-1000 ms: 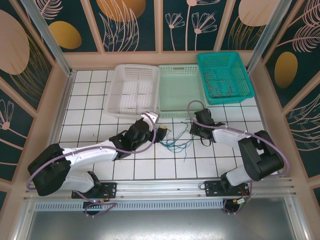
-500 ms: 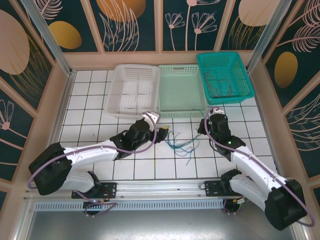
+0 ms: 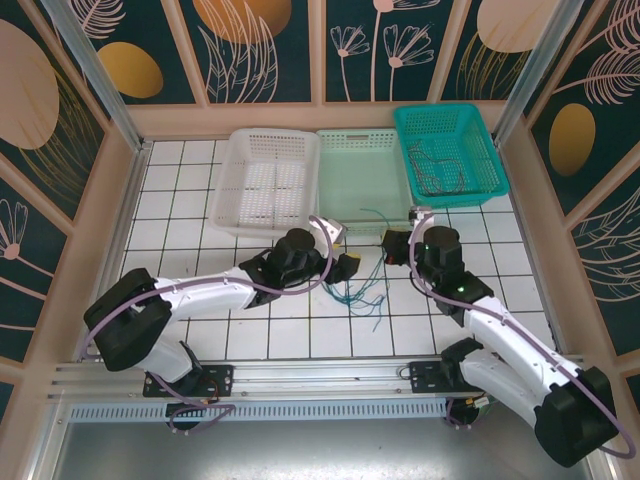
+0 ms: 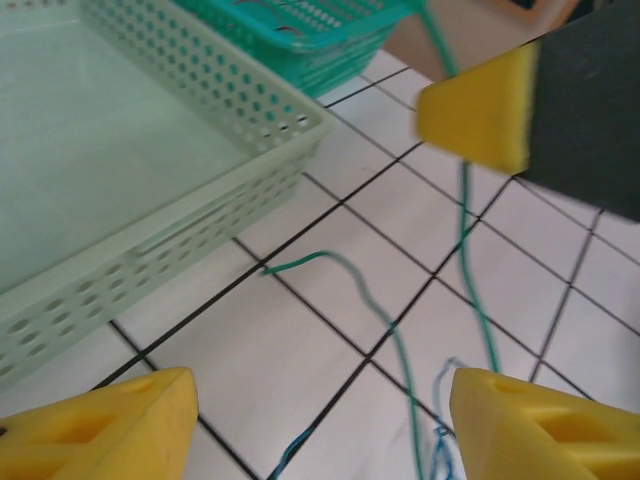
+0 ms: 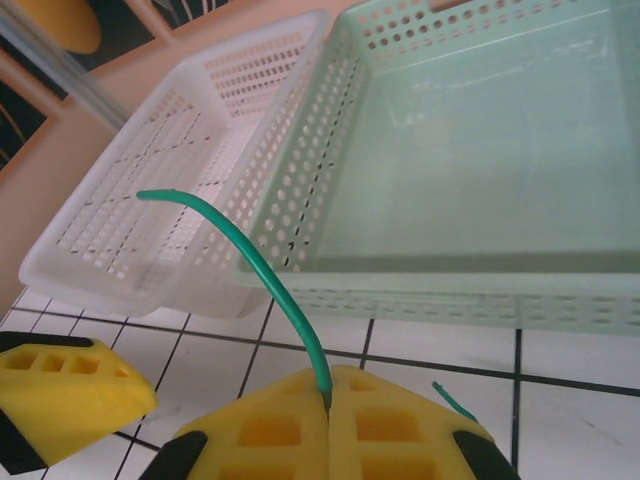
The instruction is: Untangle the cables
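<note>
Three baskets stand in a row along the far side of the white tiled surface: a white basket on the left, a pale green basket in the middle and a teal basket on the right, the last holding a few dark wires whose number cannot be told. The loose cables lie in a small tangle of green and blue strands on the tiles near the middle, just on the near side of the pale green basket; the strands are too thin to count. Two arms work over them. The left arm lies low and stretched from its base at the near left towards the centre, its left gripper just left of the tangle with its jaws spread wide and nothing between them. The right arm reaches from the near right, up and leftwards, and its right gripper sits near the pale green basket's near wall, jaws closed on one green cable, whose free end arches upward while the rest hangs down to the tangle.
</note>
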`<act>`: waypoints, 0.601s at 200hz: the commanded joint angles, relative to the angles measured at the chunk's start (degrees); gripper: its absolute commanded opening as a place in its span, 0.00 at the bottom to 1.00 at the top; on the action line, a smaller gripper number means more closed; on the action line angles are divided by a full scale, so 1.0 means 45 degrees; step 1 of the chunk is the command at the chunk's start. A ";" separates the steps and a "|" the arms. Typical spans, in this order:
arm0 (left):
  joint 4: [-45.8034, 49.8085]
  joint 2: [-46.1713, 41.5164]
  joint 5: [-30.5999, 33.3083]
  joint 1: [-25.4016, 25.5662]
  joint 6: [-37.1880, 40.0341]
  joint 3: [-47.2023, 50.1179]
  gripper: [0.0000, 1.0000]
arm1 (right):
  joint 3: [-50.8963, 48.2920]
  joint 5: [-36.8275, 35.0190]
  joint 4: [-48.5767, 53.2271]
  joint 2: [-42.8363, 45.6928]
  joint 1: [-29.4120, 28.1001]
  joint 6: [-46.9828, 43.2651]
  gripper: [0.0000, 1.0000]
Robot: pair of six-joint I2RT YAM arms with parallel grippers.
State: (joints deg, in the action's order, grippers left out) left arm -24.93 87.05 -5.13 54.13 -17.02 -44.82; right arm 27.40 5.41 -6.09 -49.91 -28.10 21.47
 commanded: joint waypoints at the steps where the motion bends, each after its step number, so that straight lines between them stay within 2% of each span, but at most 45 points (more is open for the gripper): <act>1: -0.1124 0.0386 -0.1835 0.0073 -0.0024 -0.0468 0.66 | 0.0532 0.0832 -0.1076 -0.0298 -0.0181 -0.0079 0.00; 40: -0.1574 0.1113 -0.3011 0.0076 -0.0310 -0.0749 0.62 | 0.0625 0.1170 -0.1877 -0.0578 -0.0355 0.0133 0.00; 85: -0.2009 0.1632 -0.3488 0.0080 -0.0509 -0.0977 0.61 | 0.0688 0.1605 -0.2481 -0.0878 -0.0435 0.0527 0.00; 106: -0.1946 0.1951 -0.3470 0.0081 -0.0582 -0.1235 0.58 | 0.0610 0.1671 -0.2827 -0.0954 -0.0475 0.0781 0.00; 120: -0.1877 0.2086 -0.3372 0.0080 -0.0589 -0.1311 0.52 | 0.0535 0.1822 -0.3045 -0.0923 -0.0475 0.0928 0.00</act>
State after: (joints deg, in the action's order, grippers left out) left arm -31.14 95.00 -19.22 54.13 -18.90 -48.73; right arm 28.58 11.35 -14.66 -54.04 -29.69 23.40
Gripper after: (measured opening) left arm 0.557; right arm 0.048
